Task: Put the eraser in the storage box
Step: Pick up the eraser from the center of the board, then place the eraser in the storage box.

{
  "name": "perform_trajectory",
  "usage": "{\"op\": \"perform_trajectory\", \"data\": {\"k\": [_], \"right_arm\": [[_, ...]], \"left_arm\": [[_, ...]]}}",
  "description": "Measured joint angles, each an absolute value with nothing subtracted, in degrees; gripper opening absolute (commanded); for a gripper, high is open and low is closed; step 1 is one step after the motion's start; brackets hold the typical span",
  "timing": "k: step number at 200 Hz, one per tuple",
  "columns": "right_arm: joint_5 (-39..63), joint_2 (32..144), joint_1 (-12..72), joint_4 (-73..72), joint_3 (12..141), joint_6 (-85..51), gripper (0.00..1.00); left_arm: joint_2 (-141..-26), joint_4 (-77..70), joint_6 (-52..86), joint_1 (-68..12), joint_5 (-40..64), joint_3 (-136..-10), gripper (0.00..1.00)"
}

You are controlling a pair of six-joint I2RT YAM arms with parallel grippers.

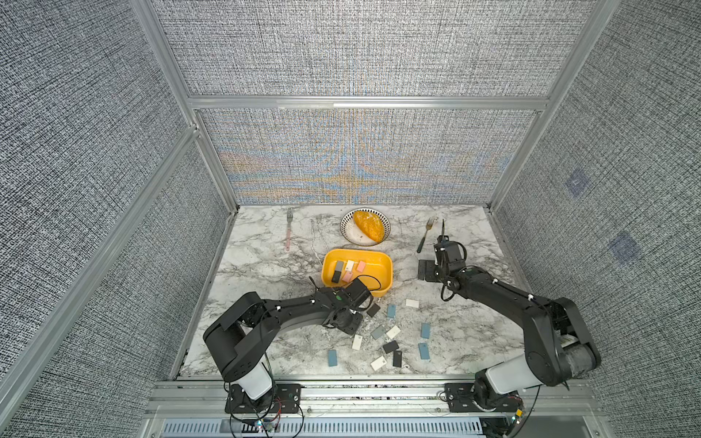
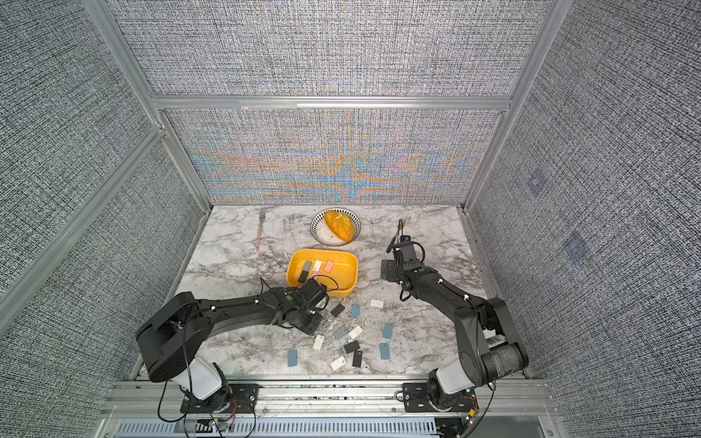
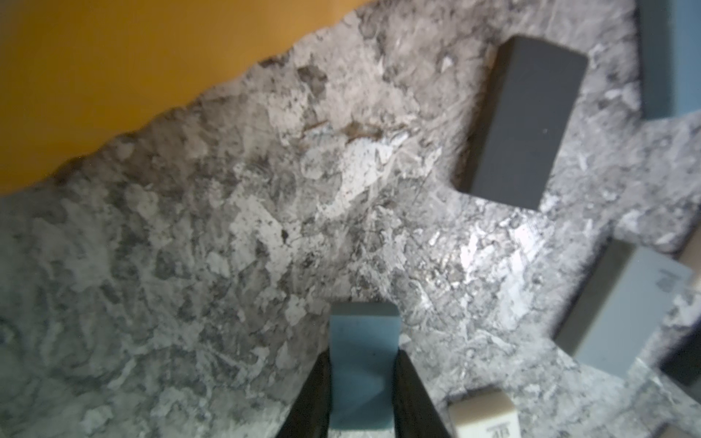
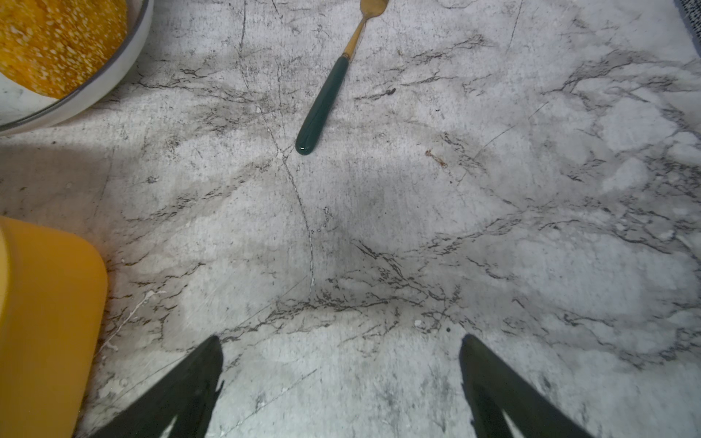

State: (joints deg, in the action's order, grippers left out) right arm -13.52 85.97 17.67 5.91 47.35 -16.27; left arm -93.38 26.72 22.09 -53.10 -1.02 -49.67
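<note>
near edge first: my left tool point(image 3: 362, 358) is pressed together on a blue eraser point(image 3: 364, 330), with its fingers point(image 3: 413, 398) on the two long sides. only the wrist view shows this, and i cannot tell whether the eraser is lifted or touching the surface point(image 3: 227, 246). in both top views the left arm's wrist point(image 1: 343, 297) covers tool and eraser. they sit at 6 o'clock of the storage box point(image 1: 379, 265), outside it.

toward 5 o'clock of the surface i count twelve loose erasers point(image 1: 391, 311): four blue, four white, three dark, one grey. the left wrist view shows one dark eraser point(image 3: 527, 125) and the grey one whole. the others in that view are cut off by the frame.

the box sits mid-surface and holds about five boxed erasers point(image 1: 360, 266): two pink, one white, one grey, one black. the grey and black lie end to end and may be one piece. the left arm hides the near rim.

at 3 o'clock of the box my right tool point(image 4: 340, 338) is spread wide over bare surface, holding nothing.

far side: two forks. the green-handled fork point(image 1: 422, 242) lies at 1 o'clock, and in a top view the right arm's wrist point(image 2: 406, 250) hides part of it. the pink-handled fork point(image 1: 288, 231) lies at 11 o'clock. at 12 o'clock there is one plate point(image 1: 354, 238) with one piece of bread point(image 1: 367, 226).
</note>
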Motion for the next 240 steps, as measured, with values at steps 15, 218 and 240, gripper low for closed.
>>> {"op": "perform_trajectory", "data": {"k": [15, 218, 240], "right_arm": [[-13.5, 86.0, 17.7, 6.0, 47.3, -16.3, 0.98], [-14.6, 83.9, 17.1, 6.2, 47.3, -16.5, 0.98], [-14.6, 84.2, 16.5, 6.2, 47.6, -16.5, 0.98]], "left_arm": [[-92.5, 27.5, 22.1, -53.1, -0.6, -49.8, 0.27], [-95.3, 32.1, 19.0, -46.9, -10.1, -71.3, 0.27], [-98.7, 31.0, 18.8, -45.9, -8.6, -72.6, 0.27]]}}
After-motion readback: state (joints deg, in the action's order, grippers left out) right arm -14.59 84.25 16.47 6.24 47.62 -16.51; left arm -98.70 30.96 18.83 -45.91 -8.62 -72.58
